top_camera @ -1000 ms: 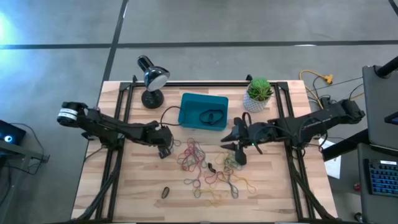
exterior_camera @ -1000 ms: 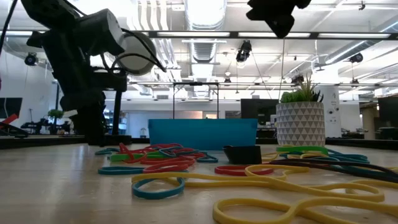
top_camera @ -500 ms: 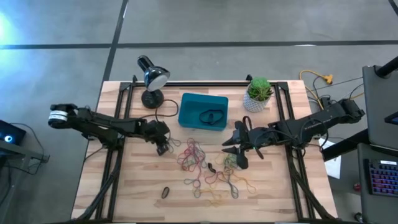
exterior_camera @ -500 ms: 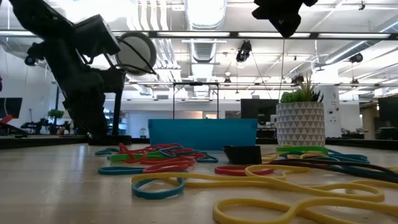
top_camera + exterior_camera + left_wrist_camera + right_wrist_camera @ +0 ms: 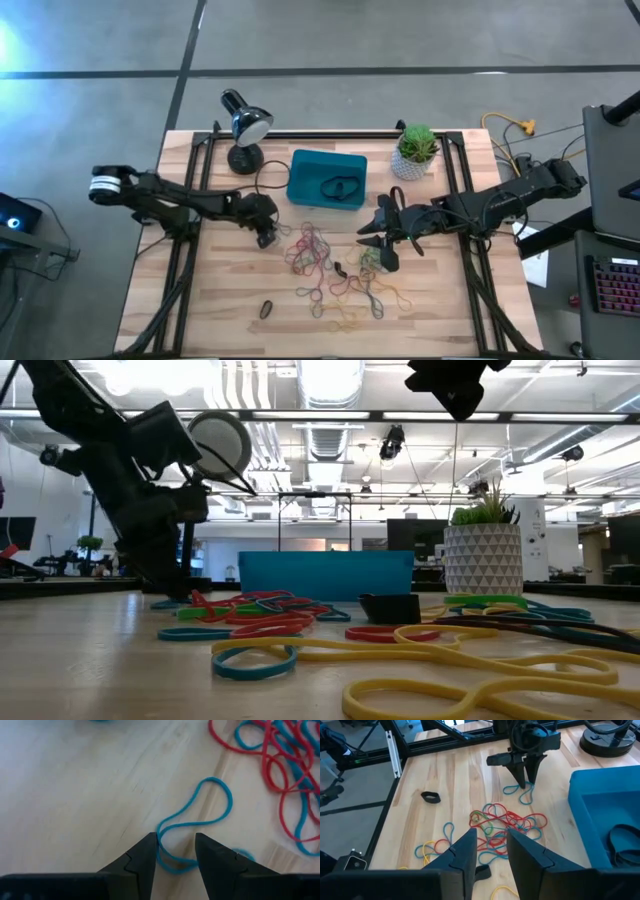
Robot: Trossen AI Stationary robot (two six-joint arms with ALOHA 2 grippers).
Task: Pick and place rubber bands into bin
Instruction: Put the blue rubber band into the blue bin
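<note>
Left end effector (image 5: 266, 238): down at the table (image 5: 220, 300), tips astride one end of a blue rubber band (image 5: 197, 822); fingers (image 5: 142, 860) narrowly parted with the loop's end lying between them, resting on the wood, not lifted; whether they press on it cannot be told
Blue rubber band: a pinched figure-of-eight loop lying flat, stretching away from the left end effector's tips toward the main tangle
Desk lamp (image 5: 243, 128): behind the left end effector, near the table's far edge, its round base just beside the bin's left end
Rubber bands (image 5: 312, 250): a red, blue and green tangle just to the right of the left end effector, between the two end effectors; more yellow, blue and tan loops spread toward the near edge, below the right end effector
Black loop (image 5: 267, 308): alone on the wood, near the front edge, well apart from the left end effector
Bin (image 5: 300, 170): teal tray beyond the tangle, between the two end effectors and farther back; a dark band (image 5: 340, 187) already lies inside it
Plant pot (image 5: 412, 165): white, with green leaves, behind the right end effector, just right of the bin
Right end effector (image 5: 378, 235): raised above the table over the right side of the band pile, fingers (image 5: 462, 855) narrowly apart, nothing seen between them
</note>
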